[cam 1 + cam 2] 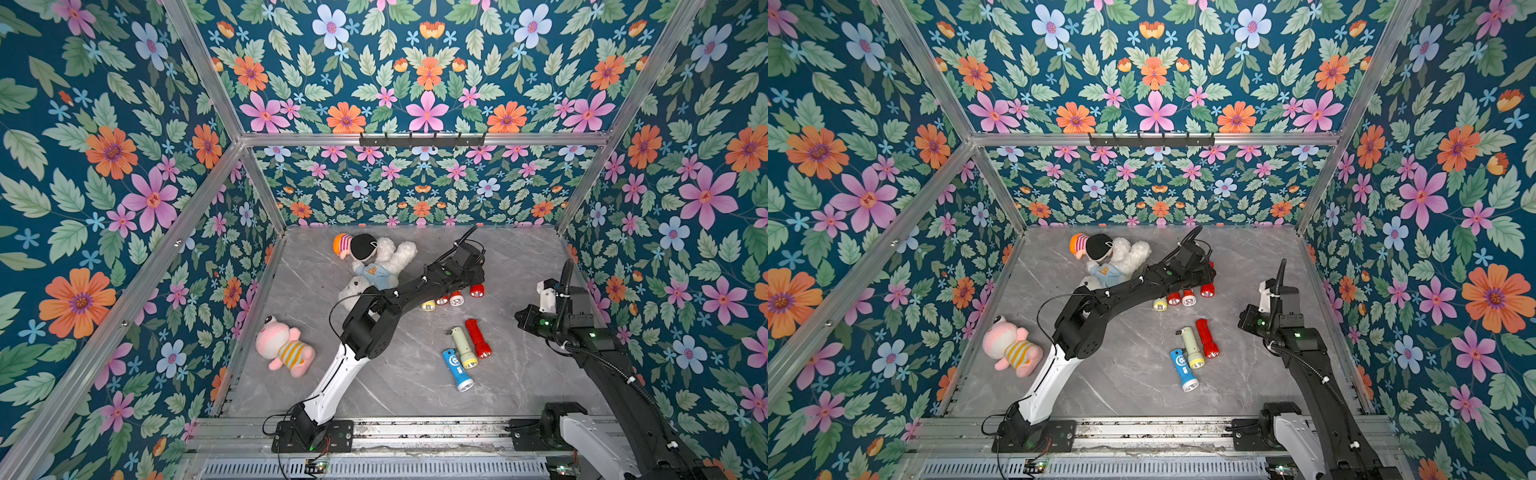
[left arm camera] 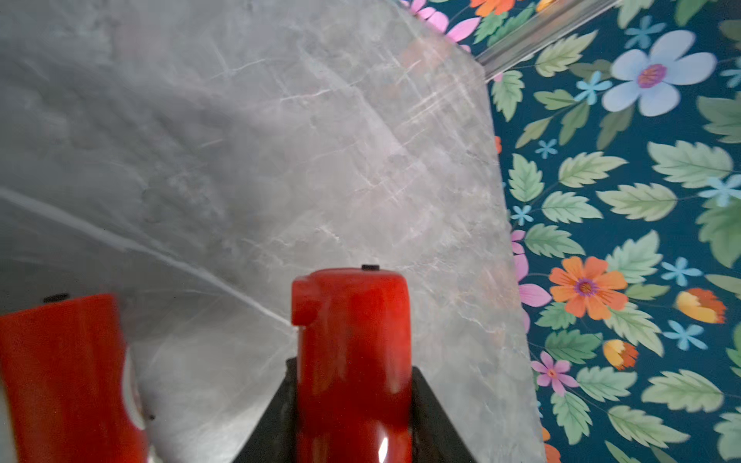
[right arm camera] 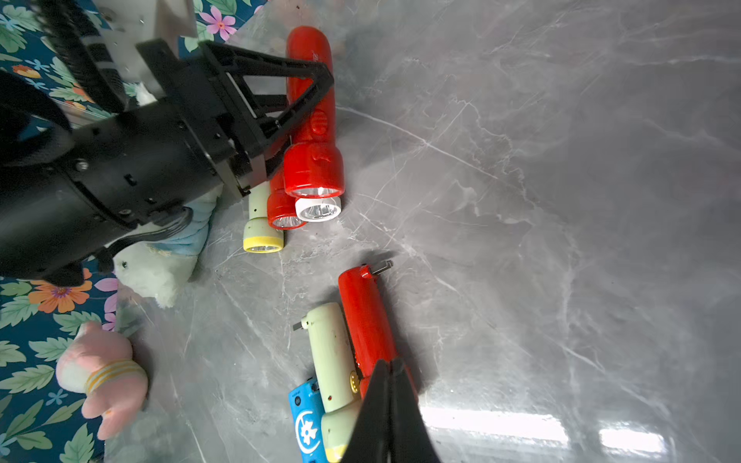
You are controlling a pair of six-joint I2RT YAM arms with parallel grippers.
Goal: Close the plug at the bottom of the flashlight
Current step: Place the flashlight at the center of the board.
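Although not finished, seems well under way. Find the left claw (image 2: 353,373) at the far row on the grey surface (image 1: 519,257), pinching the far red flashlight (image 2: 349,312) around its body, close to the tail. At that tail, see only a small black nub (image 2: 369,267) on the end face and nothing sticking out; judge this plug as folded in, or very nearly. Judge the flashlight as lifted off the surface.

Beside it in the same row, count three more: the white-headed flashlight (image 1: 456,298), a small red flashlight (image 1: 442,300) and the yellow-headed flashlight (image 1: 428,306). Cannot judge all their plugs, with the tails mostly under the left arm.

Nearer to the robot, find a second group lying side by side: the near red flashlight (image 3: 365,316), the pale green flashlight (image 3: 331,352) and the blue flashlight (image 1: 456,368). See the red one's plug (image 3: 381,267) still standing out from the tail, and likewise the green one's plug (image 3: 298,325). For the blue one, cannot tell.

Find the right claw (image 3: 391,366) pressed together, holding nothing, near this group without touching it. Judge at least two plugs as left to close.
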